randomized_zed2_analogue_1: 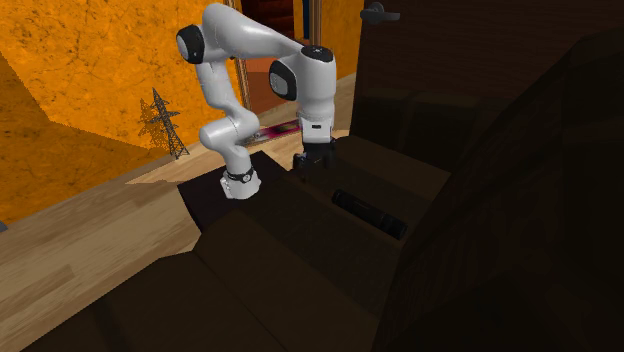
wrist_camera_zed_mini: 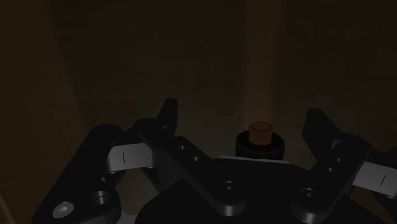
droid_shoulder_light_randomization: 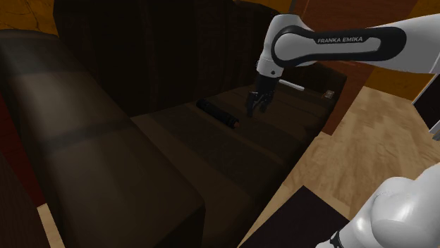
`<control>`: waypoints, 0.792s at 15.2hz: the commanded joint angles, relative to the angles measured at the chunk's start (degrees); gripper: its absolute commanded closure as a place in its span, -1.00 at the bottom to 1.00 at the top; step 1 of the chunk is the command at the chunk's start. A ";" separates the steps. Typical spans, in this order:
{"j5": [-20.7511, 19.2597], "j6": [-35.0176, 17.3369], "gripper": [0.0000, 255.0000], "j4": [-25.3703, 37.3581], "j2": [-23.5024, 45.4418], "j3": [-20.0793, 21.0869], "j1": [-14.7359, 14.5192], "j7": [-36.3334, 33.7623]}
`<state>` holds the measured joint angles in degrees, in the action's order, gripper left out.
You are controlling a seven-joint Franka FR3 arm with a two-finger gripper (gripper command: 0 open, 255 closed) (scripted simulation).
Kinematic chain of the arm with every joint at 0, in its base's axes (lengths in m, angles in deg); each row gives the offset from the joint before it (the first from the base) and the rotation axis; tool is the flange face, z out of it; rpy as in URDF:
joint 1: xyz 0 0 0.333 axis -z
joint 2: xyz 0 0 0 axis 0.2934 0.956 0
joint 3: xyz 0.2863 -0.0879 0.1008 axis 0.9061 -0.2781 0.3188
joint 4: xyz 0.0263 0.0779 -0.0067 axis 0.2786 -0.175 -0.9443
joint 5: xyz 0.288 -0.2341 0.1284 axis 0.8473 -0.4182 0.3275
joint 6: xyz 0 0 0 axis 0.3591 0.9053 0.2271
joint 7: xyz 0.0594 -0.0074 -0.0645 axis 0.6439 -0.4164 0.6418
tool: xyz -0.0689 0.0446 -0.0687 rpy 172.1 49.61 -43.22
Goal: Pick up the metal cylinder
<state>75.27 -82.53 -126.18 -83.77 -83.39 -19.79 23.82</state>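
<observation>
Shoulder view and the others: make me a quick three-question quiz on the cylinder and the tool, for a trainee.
1. True or false: the dark cylinder stands upright.
2. Multiple choice: the tool is A) shut on the cylinder, B) open and holding nothing, C) shut on nothing.
3. In the shoulder view, on which side of the tool does the cylinder lie?
Key: 1 false, it lies on its side on the sofa seat. 2 B. 3 the left.
</observation>
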 commanded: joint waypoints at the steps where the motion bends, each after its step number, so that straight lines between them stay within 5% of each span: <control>1: -0.10 -0.81 -1.00 4.21 4.65 0.33 -0.29 0.21; 12: -1.63 -0.84 -1.00 29.68 28.46 2.12 -2.34 0.77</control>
<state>73.83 -83.81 -99.25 -57.46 -81.47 -21.82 24.72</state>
